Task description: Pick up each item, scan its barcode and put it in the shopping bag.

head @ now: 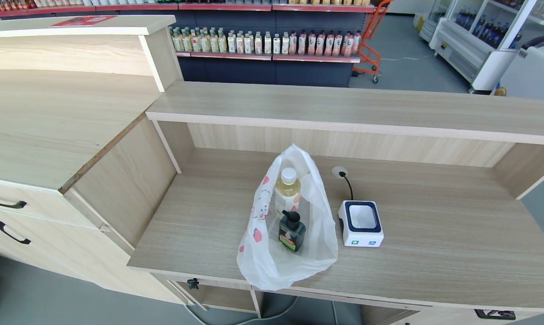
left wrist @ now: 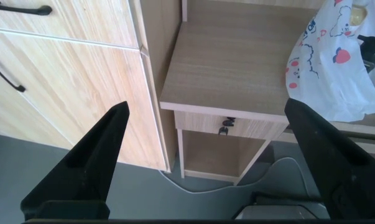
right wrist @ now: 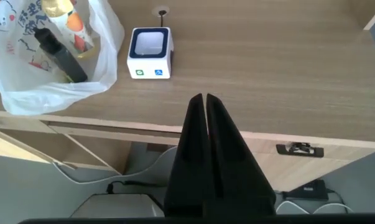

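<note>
Shopping bag (head: 258,253) at front edge of the surface (head: 434,234), mouth open, holds pump bottle (head: 292,232) and drink bottle (head: 288,189); probably all items bagged. Scanner (head: 360,223) just beside, window up for scanning. Left pincer (left wrist: 207,104) apart, right pincer (right wrist: 204,99) together, both out past that edge.

bag (head: 258,259) 1 | drink bottle (head: 288,187) 1 | pump bottle (head: 292,232) 1 (black) | scanner (head: 361,223) 1
</note>
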{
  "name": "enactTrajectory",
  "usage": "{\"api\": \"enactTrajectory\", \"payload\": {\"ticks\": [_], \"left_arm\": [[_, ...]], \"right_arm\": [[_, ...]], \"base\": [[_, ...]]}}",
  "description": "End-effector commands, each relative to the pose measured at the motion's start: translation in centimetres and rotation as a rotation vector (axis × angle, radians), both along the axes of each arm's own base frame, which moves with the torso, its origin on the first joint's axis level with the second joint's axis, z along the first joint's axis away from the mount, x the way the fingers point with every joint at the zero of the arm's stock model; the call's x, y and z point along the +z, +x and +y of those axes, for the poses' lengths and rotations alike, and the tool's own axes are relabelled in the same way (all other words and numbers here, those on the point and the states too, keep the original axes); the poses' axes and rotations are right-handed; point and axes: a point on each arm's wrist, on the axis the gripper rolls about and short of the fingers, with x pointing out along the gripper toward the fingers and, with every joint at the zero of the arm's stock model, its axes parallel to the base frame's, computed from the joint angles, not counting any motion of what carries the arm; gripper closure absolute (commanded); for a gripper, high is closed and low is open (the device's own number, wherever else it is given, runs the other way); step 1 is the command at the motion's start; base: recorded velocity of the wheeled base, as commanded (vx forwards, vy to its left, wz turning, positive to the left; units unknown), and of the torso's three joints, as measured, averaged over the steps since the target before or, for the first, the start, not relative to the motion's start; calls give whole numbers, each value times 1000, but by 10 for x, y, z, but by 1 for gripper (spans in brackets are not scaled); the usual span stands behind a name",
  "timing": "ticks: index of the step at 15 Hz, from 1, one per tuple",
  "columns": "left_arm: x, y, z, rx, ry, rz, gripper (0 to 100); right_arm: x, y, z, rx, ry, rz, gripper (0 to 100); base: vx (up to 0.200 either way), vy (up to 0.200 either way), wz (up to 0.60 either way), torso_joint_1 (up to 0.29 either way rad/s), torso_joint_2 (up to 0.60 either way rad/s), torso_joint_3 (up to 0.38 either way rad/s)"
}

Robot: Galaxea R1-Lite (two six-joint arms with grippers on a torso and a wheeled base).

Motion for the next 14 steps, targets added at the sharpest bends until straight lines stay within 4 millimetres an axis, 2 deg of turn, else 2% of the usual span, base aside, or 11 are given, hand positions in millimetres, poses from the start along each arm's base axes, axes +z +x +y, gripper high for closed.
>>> {"api": "enactTrajectory", "payload": {"ticks": [1, 11, 14], "left_arm": [[0, 0, 0, 0, 1, 3, 0], [0, 0, 0, 0, 4, 0, 0], [0, 0, 0, 0, 4, 0, 0]], "right_arm": [[0, 0, 0, 1, 3, 5, 100], [0, 0, 0, 1, 3, 5, 100], [0, 0, 0, 1, 3, 5, 100]], "base": [[0, -200, 0, -2, 2, 2], [0, -200, 0, 1, 1, 1], [0, 0, 0, 0, 0, 0]]}}
